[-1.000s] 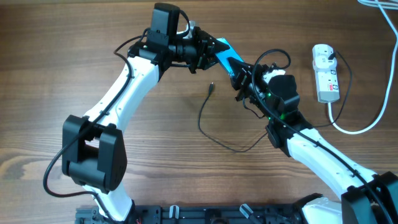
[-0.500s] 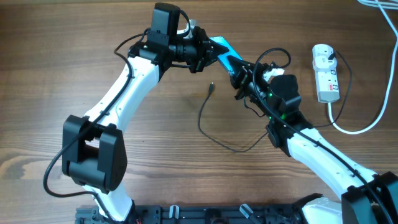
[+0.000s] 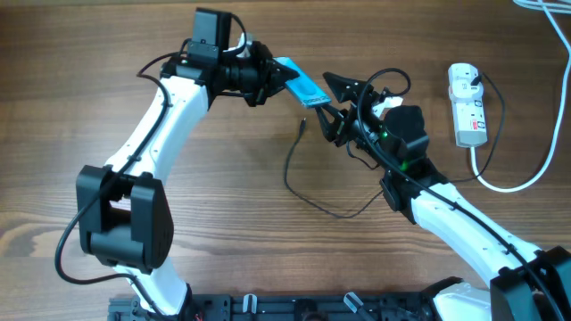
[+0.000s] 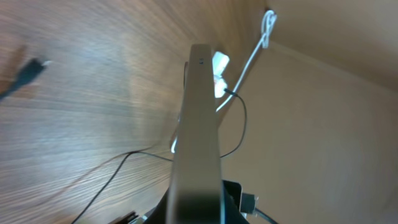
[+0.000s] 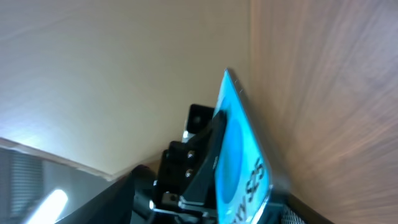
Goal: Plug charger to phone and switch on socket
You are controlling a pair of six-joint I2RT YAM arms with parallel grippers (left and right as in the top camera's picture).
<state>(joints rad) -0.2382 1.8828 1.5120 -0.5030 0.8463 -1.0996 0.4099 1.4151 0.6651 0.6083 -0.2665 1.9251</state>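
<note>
Phone (image 3: pixel 302 86) further left, tight in left gripper (image 3: pixel 280 74).

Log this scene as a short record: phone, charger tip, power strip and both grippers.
phone: tilted, off the table, gripped at one end
left gripper: shut on the phone
right gripper: open, beside the phone's free end
charger tip: lying on the table, unplugged
power strip: right side of table, switch too small to read

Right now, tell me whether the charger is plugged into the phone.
Unplugged. The charger lies loose on the table, its connector tip apart from the phone held in the left gripper.
</note>
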